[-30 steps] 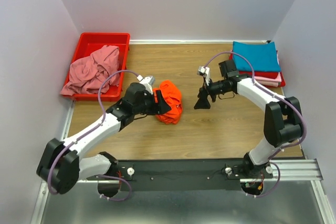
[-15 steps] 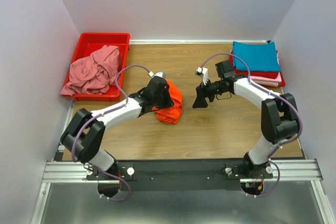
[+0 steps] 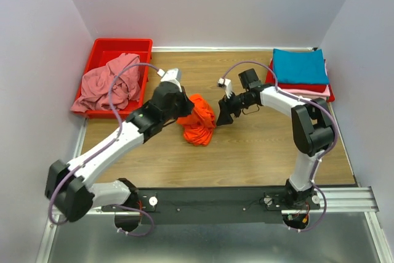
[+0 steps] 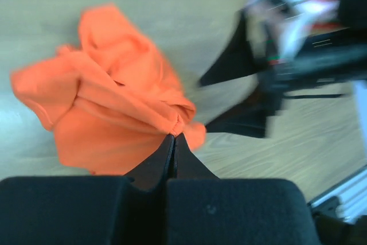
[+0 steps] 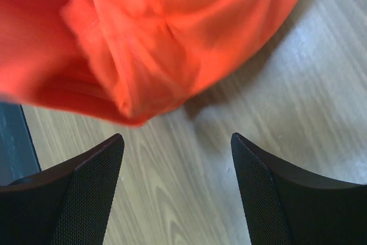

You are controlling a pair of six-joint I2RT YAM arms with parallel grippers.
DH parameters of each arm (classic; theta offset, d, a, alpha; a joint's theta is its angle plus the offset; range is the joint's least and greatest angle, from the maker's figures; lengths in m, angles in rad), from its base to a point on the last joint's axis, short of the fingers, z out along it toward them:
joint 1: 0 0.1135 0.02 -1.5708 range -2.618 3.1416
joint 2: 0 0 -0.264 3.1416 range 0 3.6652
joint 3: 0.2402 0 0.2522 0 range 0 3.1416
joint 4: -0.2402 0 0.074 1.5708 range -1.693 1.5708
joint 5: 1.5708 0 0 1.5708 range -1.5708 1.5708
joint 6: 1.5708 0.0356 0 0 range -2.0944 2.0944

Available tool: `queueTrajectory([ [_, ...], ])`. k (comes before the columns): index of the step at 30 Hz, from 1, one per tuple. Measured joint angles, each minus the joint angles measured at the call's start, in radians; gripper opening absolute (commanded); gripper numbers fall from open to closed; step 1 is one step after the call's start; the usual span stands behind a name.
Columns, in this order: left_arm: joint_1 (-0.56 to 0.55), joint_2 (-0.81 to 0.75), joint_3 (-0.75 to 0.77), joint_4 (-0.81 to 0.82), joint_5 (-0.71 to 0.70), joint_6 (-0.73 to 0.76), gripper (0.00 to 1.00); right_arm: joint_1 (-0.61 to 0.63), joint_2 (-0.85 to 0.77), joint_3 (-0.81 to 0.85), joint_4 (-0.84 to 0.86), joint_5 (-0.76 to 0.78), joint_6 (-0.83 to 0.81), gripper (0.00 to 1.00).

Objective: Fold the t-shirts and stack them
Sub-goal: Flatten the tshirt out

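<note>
Left hand tight on orange t-shirt — right hand wide, nearby

Bright, even light falls from above in the sharp overhead view; the crumpled bright orange cloth t-shirt casts only a faint, soft shadow on the brown wooden counter. In the left wrist view the t-shirt is fairly crisp, while the right arm's black end effector is smeared by motion blur. The right wrist view shows the t-shirt soft and blurred, a darker shadow beneath it and a pale sheen on the wood.
</note>
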Motion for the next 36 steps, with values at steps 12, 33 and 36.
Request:
queueTrajectory([
  [12,0.104,-0.203,-0.004,-0.060,0.008,0.048,0.00,0.109,0.135,0.112,0.005,-0.001,0.059,0.82],
  [33,0.269,-0.292,-0.051,-0.098,0.077,0.146,0.00,0.105,0.129,0.150,-0.006,0.021,0.085,0.00],
  [36,0.277,-0.291,-0.049,-0.101,0.080,0.159,0.00,0.105,0.124,0.179,-0.023,0.041,0.077,0.00],
])
